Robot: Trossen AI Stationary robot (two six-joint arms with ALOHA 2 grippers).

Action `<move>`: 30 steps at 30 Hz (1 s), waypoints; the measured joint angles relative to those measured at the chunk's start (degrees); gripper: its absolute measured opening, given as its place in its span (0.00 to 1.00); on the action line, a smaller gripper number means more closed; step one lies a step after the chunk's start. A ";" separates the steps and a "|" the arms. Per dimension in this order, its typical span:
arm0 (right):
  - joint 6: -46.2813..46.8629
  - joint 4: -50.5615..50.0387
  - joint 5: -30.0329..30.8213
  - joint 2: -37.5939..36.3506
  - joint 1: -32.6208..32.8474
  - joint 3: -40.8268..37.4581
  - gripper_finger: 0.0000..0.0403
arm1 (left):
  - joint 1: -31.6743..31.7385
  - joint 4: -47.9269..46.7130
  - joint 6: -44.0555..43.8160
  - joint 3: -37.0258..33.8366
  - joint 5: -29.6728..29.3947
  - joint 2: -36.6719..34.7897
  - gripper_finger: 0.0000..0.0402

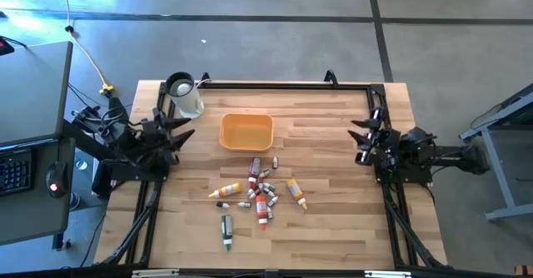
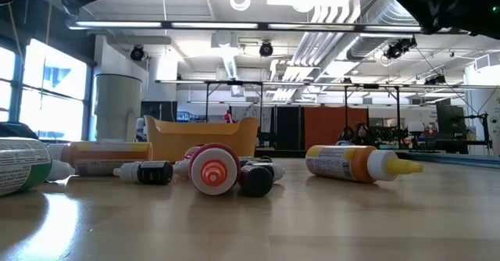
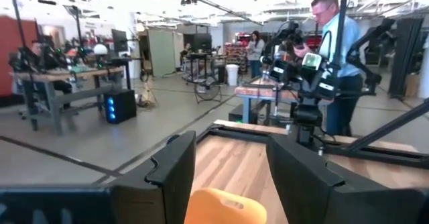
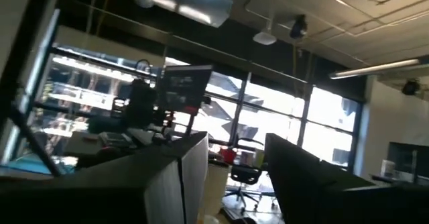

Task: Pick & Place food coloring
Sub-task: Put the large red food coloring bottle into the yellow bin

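The food coloring lies loose on the wooden table near its middle: several small bottles and tubes [image 1: 258, 191], a yellow one [image 1: 296, 192] to the right and a green tube [image 1: 226, 230] nearer the front. In the low view a red-capped tube [image 2: 212, 167] and an orange-yellow bottle [image 2: 355, 161] lie on their sides. My left gripper [image 1: 185, 132] hovers at the table's left, open and holding nothing, pointing level toward the tray [image 3: 224, 207]. My right gripper [image 1: 360, 136] hovers at the right, open and holding nothing, tipped upward [image 4: 234, 163].
A yellow-orange square tray [image 1: 246, 131] sits behind the pile. A white jug [image 1: 183, 95] stands at the far left corner, close to my left arm. Black frame rails [image 1: 283, 84] run along the table's edges. A person [image 3: 335, 43] stands beyond the right side.
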 joint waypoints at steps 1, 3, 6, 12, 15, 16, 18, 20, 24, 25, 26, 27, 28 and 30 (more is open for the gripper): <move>1.13 1.95 -0.93 1.37 0.02 0.02 0.35 | 0.02 1.79 1.17 0.00 -0.01 1.46 0.46; 3.53 4.04 -1.30 4.64 0.02 0.78 0.35 | 0.00 4.48 3.03 0.02 -0.05 4.41 0.46; 6.19 1.15 -1.29 11.12 0.07 4.87 0.35 | 0.00 4.00 4.34 1.50 -2.36 8.44 0.46; 11.25 -7.87 -0.94 31.09 1.87 16.98 0.35 | 0.02 -1.09 2.60 5.67 -7.67 15.54 0.46; 12.86 -12.45 1.97 41.99 2.87 23.69 0.35 | 0.00 -5.22 0.18 7.54 -6.80 18.49 0.46; 13.60 -14.61 2.97 45.55 3.01 26.05 0.35 | 0.00 -6.82 -0.90 8.19 -5.94 19.23 0.46; 15.08 -19.15 3.83 51.93 3.08 30.72 0.35 | 0.00 -10.15 -3.01 9.29 -4.42 20.45 0.46; 15.76 -24.48 3.36 57.74 3.08 35.26 0.35 | 0.00 -13.39 -4.66 10.19 -2.83 21.28 0.46; 15.08 -33.40 2.55 67.73 3.08 43.45 0.35 | 0.00 -19.48 -9.43 11.59 -1.19 22.47 0.46; 14.25 -34.66 2.51 69.71 3.08 45.17 0.35 | 0.00 -20.99 -10.99 12.03 -1.13 22.66 0.46; 13.24 -35.39 2.49 71.53 3.08 46.71 0.35 | 0.00 -21.99 -12.53 12.43 -1.14 22.81 0.46; 12.11 -35.65 2.48 73.26 3.08 47.99 0.35 | 0.00 -22.77 -13.96 12.73 -1.13 22.96 0.46; 11.00 -35.82 2.44 74.92 3.08 49.15 0.35 | 0.01 -23.62 -15.08 12.92 -1.14 22.97 0.46; 8.45 -35.76 1.12 77.66 3.08 51.23 0.35 | 0.00 -24.28 -15.73 13.01 -1.13 22.97 0.46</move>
